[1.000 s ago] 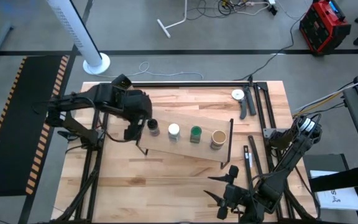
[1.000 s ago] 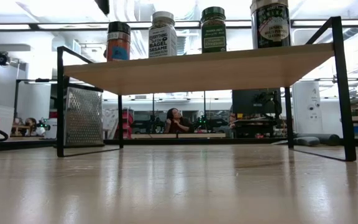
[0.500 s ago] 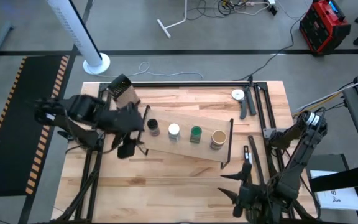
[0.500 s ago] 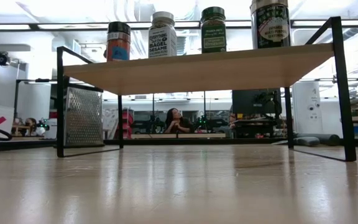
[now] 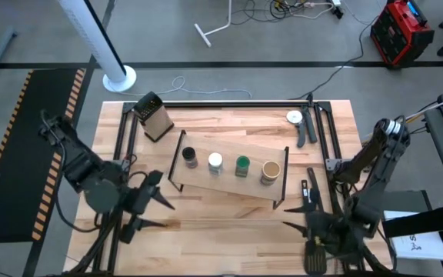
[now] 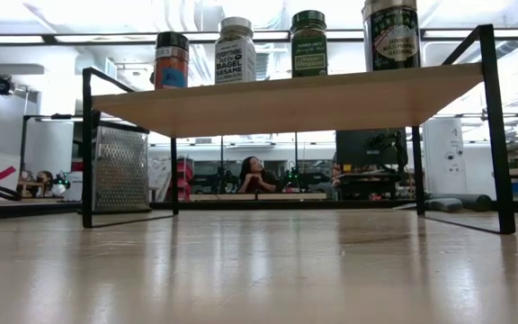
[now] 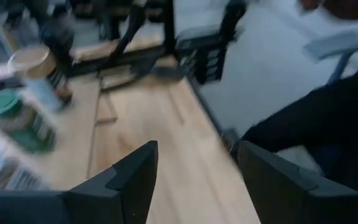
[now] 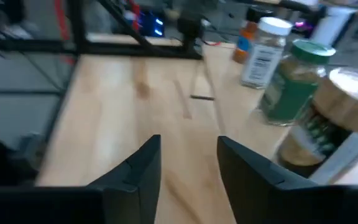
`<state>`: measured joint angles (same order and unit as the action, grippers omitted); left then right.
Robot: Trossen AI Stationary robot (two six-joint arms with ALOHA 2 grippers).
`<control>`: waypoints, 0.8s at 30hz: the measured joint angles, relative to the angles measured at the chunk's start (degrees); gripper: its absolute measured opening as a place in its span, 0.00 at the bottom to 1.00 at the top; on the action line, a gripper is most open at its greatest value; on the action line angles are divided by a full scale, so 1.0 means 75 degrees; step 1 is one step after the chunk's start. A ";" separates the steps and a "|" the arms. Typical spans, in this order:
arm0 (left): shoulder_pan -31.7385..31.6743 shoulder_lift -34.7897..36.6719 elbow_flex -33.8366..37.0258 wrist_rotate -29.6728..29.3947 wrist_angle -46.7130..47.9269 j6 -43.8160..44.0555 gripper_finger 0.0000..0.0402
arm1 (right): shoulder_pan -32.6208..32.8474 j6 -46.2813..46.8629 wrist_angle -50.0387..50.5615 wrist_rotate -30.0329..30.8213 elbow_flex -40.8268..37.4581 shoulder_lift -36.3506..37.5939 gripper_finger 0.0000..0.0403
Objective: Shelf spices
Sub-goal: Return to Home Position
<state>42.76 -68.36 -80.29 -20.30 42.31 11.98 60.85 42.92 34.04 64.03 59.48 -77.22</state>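
The left gripper (image 7: 197, 149) hangs over the table's left side, well apart from the shelf, its two dark, tapering fingers spread with nothing between them. The right gripper (image 8: 188, 142), by the right edge, is likewise parted and empty. Between them runs the smooth, pale plank table (image 5: 229, 223). On it the shelf (image 5: 229, 185), a light-wood board on thin black metal ends, carries four round jars in a row: black-lidded jar (image 5: 189, 157), white-lidded jar (image 5: 215, 161), green-lidded jar (image 5: 241, 164) and the wider tan-lidded jar (image 5: 270, 170). A perforated metal box grater (image 5: 153, 118) stands just beyond its left end.
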 joint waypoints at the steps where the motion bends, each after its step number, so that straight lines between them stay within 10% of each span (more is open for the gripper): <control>1: 0.0114 0.0161 0.0301 -0.0014 -0.0444 -0.0077 0.53 | 0.0057 -0.0234 -0.0590 -0.0021 -0.0350 0.0253 0.33; 7: 0.0362 0.1308 0.2345 0.0080 -0.2975 -0.0574 0.55 | 0.0094 -0.2940 -0.5640 -0.1225 -0.2637 0.1509 0.24; 15: 0.0356 0.2779 0.4846 0.0242 -0.5514 -0.0867 0.57 | -0.0153 -0.5637 -1.2007 -0.5300 -0.5767 0.2508 0.15; 24: 0.0350 0.3939 0.6713 0.1048 -0.7562 -0.0855 0.56 | -0.0170 -0.4866 -1.3035 -0.4251 -0.7337 0.3204 0.09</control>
<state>45.39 -38.81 -29.94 -12.44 -14.41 5.56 59.58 6.42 -63.73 32.15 4.45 -53.19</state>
